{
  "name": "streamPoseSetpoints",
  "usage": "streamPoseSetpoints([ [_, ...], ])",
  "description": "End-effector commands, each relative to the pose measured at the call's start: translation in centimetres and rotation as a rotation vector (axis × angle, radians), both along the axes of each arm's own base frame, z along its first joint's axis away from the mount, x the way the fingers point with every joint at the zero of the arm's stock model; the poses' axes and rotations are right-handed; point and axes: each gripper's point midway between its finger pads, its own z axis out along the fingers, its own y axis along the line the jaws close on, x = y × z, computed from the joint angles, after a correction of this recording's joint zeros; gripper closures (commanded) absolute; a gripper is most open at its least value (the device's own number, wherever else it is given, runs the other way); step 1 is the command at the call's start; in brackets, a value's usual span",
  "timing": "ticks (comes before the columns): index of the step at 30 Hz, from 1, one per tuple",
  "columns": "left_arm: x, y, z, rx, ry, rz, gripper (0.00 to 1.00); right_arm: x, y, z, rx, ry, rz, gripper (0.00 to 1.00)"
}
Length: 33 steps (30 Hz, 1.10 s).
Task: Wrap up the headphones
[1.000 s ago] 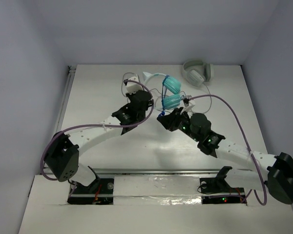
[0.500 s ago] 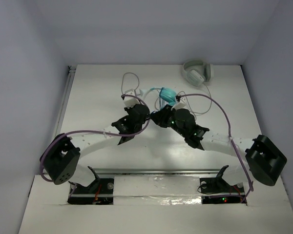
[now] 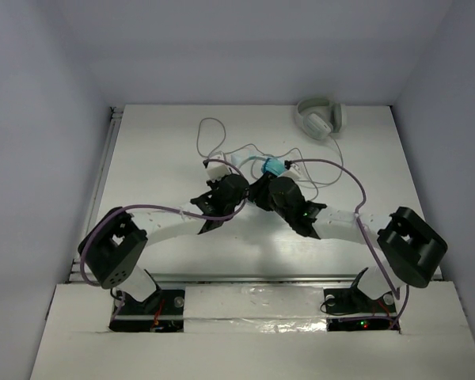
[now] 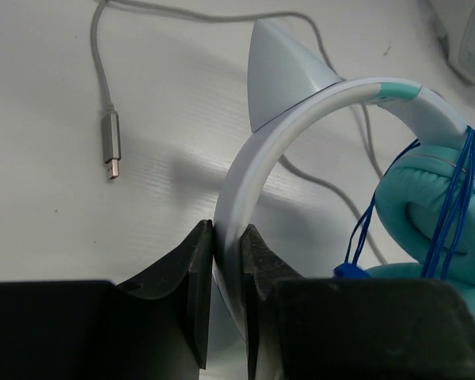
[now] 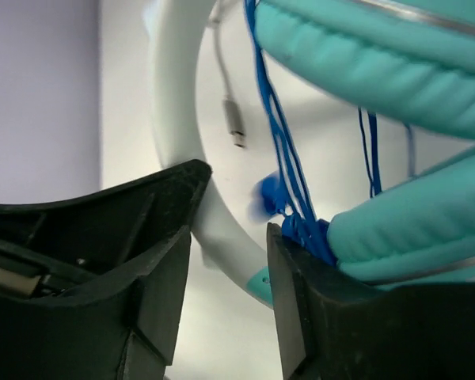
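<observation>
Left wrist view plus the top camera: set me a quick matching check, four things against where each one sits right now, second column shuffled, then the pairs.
Things
1. white headband
2. blue cable
3. grey plug
4. grey headphones

Places
A. lying loose on the bare table
B. at the far edge of the table, away from both arms
C. clamped between the fingers of the left gripper
D. strung in several strands across the teal ear cup

Pairs: 1-C, 2-D, 3-A, 4-B
</observation>
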Motion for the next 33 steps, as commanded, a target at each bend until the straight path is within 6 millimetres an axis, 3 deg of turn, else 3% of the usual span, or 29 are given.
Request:
streamPoseSetpoints([
  [1,-1.8,-4.6,0.7,-0.115,0.031,-0.140,1.00,2.7,0.3,2.5,0.064,-0.044,-0.099,0.48],
  [5,-2.3,-4.2,-0.7,-0.127,0.053,-0.130,1.00,2.7,0.5,-1.2,0.028,0.021,-0.102,0.48],
  [9,-2.7,-3.9,-1.3,-0.128,0.062,-0.132,1.00,3.3,0.7,-1.2,0.012,0.028,-0.099,0.41],
  [11,-2.9,-3.9,-1.8,-0.127,0.074,-0.135,1.00,3.9,0.5,-0.2,0.010,0.016,-0.105,0.37],
  [12,-2.9,-3.9,-1.8,-0.126,0.074,-0.137,1.00,4.1,0.7,1.3,0.021,-0.009,-0.102,0.34],
  [17,-3.1,-3.5,-2.3,-0.120,0.078,-0.132,1.00,6.2,-0.6,4.8,0.049,-0.052,-0.128,0.36],
  [20,-3.1,-3.4,-2.1,-0.120,0.074,-0.132,1.00,6.3,-0.5,6.8,0.110,-0.076,-0.084,0.38],
  [25,-2.9,-2.8,-1.9,-0.120,0.073,-0.122,1.00,4.0,-0.3,9.5,0.203,-0.086,0.043,0.39],
  [27,-2.2,-1.7,-1.8,-0.128,0.071,-0.094,1.00,2.1,-0.2,8.6,0.193,-0.047,0.114,0.36],
  [31,-1.8,-1.5,-0.2,-0.167,0.043,-0.098,1.00,-1.1,-0.8,4.8,0.179,0.046,0.187,0.34],
  [33,-1.3,-1.6,0.5,-0.168,0.034,-0.098,1.00,-2.1,-1.2,4.4,0.202,0.055,0.196,0.32],
])
